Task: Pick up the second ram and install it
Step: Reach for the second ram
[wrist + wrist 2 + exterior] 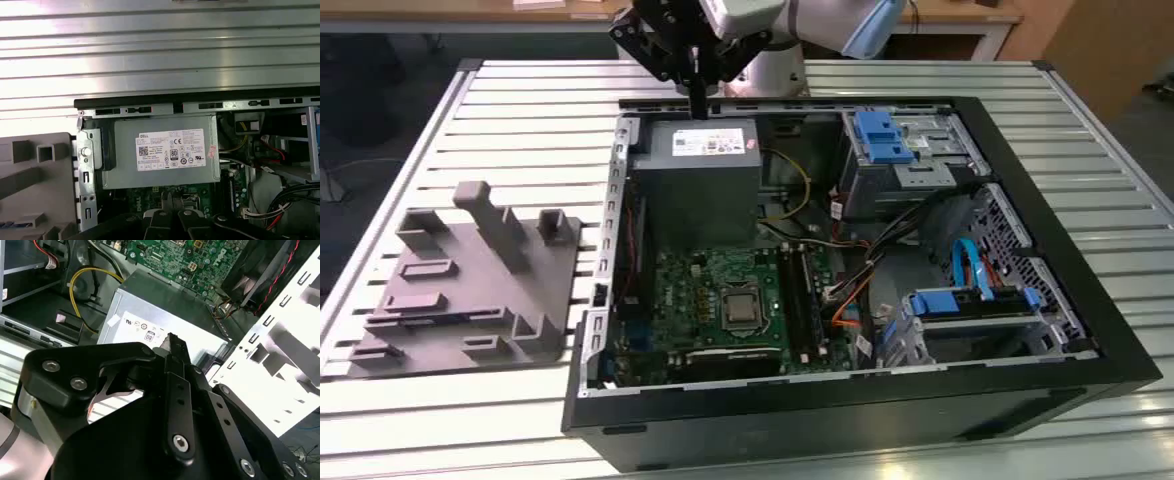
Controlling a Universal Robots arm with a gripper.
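Shut and empty, the claw (695, 80) hangs over the power supply (700, 165) at one edge of the PC case (854, 425), so pick looks still to come; seating prob. needs the second ram squared w/ the RAM slots (791, 300) by the CPU (742, 310).

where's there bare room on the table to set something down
Bare table slats lie on the far side of the grey fixture plate, and more on the exterior view's right of the PC case. Inside the case is crowded: power supply, motherboard, cables, drive cages, with the gripper empty above the power supply.
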